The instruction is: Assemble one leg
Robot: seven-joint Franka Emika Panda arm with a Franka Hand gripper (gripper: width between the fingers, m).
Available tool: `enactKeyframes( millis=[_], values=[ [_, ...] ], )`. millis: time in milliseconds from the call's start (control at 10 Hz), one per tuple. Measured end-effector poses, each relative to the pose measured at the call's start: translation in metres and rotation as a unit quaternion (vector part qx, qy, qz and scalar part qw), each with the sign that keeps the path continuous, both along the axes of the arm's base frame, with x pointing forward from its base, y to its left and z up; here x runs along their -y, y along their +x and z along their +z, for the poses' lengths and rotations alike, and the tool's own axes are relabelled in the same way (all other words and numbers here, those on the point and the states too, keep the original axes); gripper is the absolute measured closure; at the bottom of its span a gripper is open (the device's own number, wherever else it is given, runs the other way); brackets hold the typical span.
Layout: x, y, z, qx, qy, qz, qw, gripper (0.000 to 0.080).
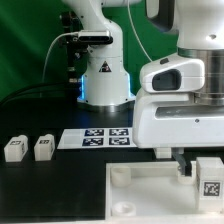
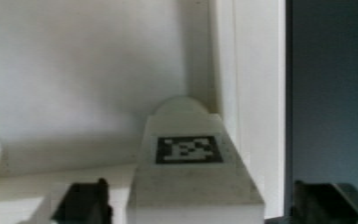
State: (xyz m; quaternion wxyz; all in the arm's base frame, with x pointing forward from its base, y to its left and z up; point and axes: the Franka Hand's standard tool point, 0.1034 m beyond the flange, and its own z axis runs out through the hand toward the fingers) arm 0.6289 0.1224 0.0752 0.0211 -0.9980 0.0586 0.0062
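1. Gripper state. From where I stand, the gripper (image 1: 183, 163) hangs low over the exterior view's right end of the white tray-like tabletop (image 1: 125, 190). In the wrist view its two dark fingers (image 2: 83, 200) stand apart on either side of a tagged leg (image 2: 195, 165). Whether the pads actually press the leg cannot be told; the contact line is out of frame.

2. Location of the task part. The leg sits between the fingers, tag facing the wrist camera, against the inner wall of the tabletop. In the exterior view a tagged white block (image 1: 211, 179) shows just beside the gripper. Whether it is this same leg cannot be told.

3. Spare parts. Two more legs (image 1: 15, 149) rest side by side on the dark table (image 1: 50, 195), toward the exterior view's left, near the marker board (image 1: 97, 138).

4. Risk: misalignment. If the leg is tilted relative to its corner socket, pressing or turning it would likely bind it or cross its thread.

5. Risk: slip. A light or off-centre grip could let the leg twist or pop out under load.

6. Risk: tabletop shift. Nothing visible clamps the tabletop. A sideways push from the fingers could slide it and spoil the alignment.

7. Risk: collision. The fingers sit close to the tabletop wall; any lateral correction could strike it.
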Motion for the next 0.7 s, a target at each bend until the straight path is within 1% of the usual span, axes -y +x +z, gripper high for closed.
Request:
enactKeyframes(
  millis=[100, 200, 400, 500, 600, 700],
  values=[
    [-0.0004, -0.0002, 0.0, -0.002, 0.0, -0.048, 0.999, 0.0362],
    [0.001, -0.0003, -0.0005, -0.005, 0.0, -0.098, 0.995, 0.0506],
    [0.0002, -0.0004, -0.0005, -0.011, 0.002, -0.206, 0.978, 0.0506],
    [0.0004, 0.0001, 0.0001, -0.016, 0.007, -0.267, 0.963, 0.0506],
    [0.0025, 0.0017, 0.0021, -0.032, 0.024, -0.364, 0.931, 0.0506],
    [0.0038, 0.0025, 0.0017, -0.051, 0.039, -0.472, 0.879, 0.0506]
  ],
)
